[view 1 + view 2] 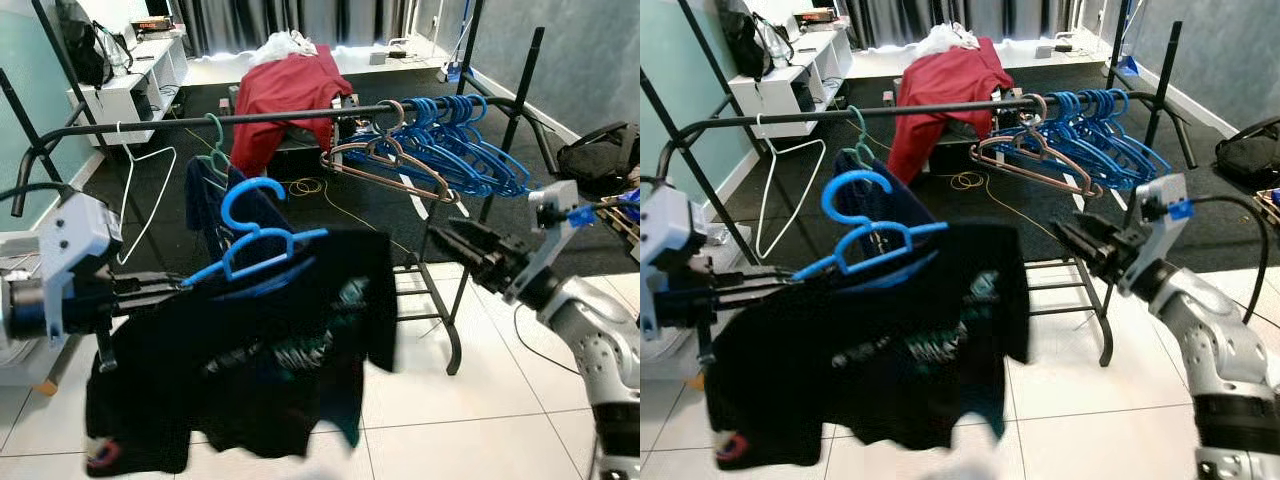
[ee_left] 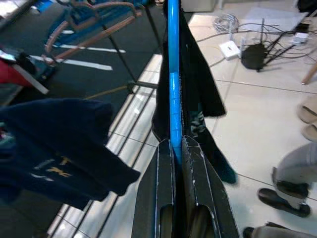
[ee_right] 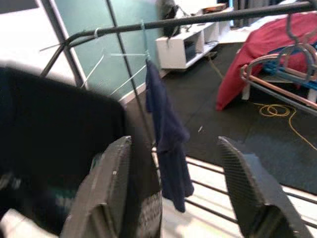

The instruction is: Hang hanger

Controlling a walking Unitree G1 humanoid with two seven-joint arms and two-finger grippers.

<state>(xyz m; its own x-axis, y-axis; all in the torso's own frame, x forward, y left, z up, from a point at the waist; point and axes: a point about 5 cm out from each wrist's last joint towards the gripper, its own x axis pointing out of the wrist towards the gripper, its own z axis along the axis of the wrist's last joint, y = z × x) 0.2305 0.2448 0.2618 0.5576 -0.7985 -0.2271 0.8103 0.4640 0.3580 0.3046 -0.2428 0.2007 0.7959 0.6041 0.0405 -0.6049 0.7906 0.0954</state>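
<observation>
A: The left gripper (image 2: 173,148) had its jaws clenched on the arm of the blue hanger (image 1: 252,240), right at its left end. A black shirt (image 1: 250,370) hung off it, a little blurred.

B: And where was the hanger?

A: Near side of the rail (image 1: 250,117), below it, hook up and not on the rail. Just behind it a navy shirt (image 1: 205,195) hung from a green hanger (image 1: 214,150) on the rail, with a white wire hanger (image 1: 135,190) further left.

B: The right gripper (image 1: 445,240)?

A: Out to the right, pointing left toward the black shirt, jaws released with nothing between them. In its wrist view the black cloth sat just beside one finger (image 3: 106,193); I couldn't tell if it touched.

B: The rest of the rail?

A: A bunch of blue hangers (image 1: 460,140) and a brown one (image 1: 385,165) at the right end. A red cloth (image 1: 285,100) was heaped behind the rack. A person's shoe (image 2: 282,201) stood on the tiles.
</observation>
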